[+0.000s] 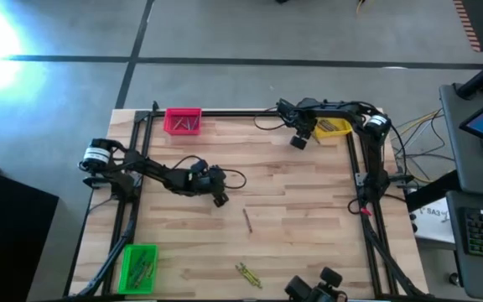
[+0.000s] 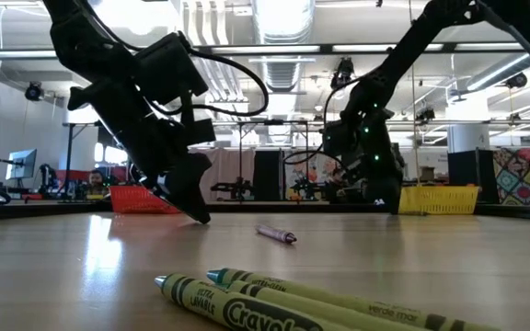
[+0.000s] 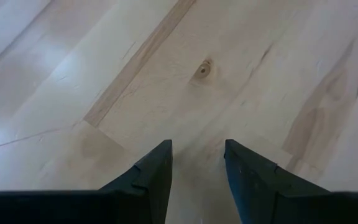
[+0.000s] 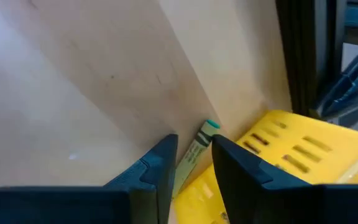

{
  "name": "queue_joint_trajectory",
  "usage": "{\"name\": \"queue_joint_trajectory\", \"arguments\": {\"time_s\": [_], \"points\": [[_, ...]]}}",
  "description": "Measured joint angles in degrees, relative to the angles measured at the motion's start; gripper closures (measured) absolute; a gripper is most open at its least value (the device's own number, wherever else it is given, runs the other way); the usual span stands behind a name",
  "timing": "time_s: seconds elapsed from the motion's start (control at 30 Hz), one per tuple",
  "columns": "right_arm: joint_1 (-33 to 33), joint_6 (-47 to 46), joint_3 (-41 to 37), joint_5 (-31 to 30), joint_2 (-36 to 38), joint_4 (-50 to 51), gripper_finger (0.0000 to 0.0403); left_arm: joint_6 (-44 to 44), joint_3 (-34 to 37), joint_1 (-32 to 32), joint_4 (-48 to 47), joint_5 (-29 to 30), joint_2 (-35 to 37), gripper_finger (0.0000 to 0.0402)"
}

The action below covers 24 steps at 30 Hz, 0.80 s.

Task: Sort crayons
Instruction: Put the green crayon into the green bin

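Note:
My right gripper (image 1: 298, 141) (image 4: 194, 140) is at the far right of the table, next to the yellow bin (image 1: 334, 127) (image 4: 291, 149), and is part open around a yellow-green crayon with a teal tip (image 4: 209, 127). My left gripper (image 1: 219, 199) (image 3: 197, 152) is open and empty, low over bare wood near the table's middle; it also shows in the low view (image 2: 187, 207). A purple crayon (image 1: 246, 220) (image 2: 276, 234) lies flat on the table near it. Three olive-yellow crayons (image 1: 247, 274) (image 2: 274, 299) lie side by side near the front edge. My right gripper has the crayon's paper-wrapped shaft (image 4: 193, 155) between its two parted fingers. The crayon lies roughly along the fingers, and its teal tip sticks out past the fingertips toward the wood beside the yellow bin's wall. Whether the tip touches the table, I cannot tell.
A pink bin (image 1: 183, 121) with crayons stands at the far left, and a green bin (image 1: 138, 267) with crayons at the near left. A black frame rail (image 1: 355, 159) runs along the table's edges. Bare wood lies between the bins.

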State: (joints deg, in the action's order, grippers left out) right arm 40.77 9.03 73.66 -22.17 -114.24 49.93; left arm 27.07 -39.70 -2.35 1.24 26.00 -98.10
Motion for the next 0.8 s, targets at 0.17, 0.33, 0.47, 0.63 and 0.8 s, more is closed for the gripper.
{"name": "queue_joint_trajectory", "arguments": {"time_s": [0.17, 0.33, 0.47, 0.63, 0.8], "points": [[-0.06, 0.79, 0.38, 2.69, 1.98, 0.91, 0.0336, -0.16, 0.04, -0.01, -0.21, 0.02, 0.04, 0.0272], [-0.37, -0.36, -0.23, 8.38, 7.47, 3.43, 0.0364, -0.2, 0.04, -0.02, -0.31, 0.07, 0.04, 0.0272], [-0.4, -2.19, 0.03, 15.71, 14.93, 4.25, 0.0369, -0.2, 0.07, 0.0, -0.35, 0.09, 0.04, 0.0272], [-0.93, -10.0, -1.98, 15.39, 23.53, 4.04, 0.0364, 0.0, 0.07, 0.0, -0.37, 0.07, 0.04, 0.0272], [-0.66, -18.55, -11.15, 11.17, 32.81, -0.52, 0.035, 0.43, 0.09, -0.26, -0.46, -0.03, 0.04, 0.0272]]}}
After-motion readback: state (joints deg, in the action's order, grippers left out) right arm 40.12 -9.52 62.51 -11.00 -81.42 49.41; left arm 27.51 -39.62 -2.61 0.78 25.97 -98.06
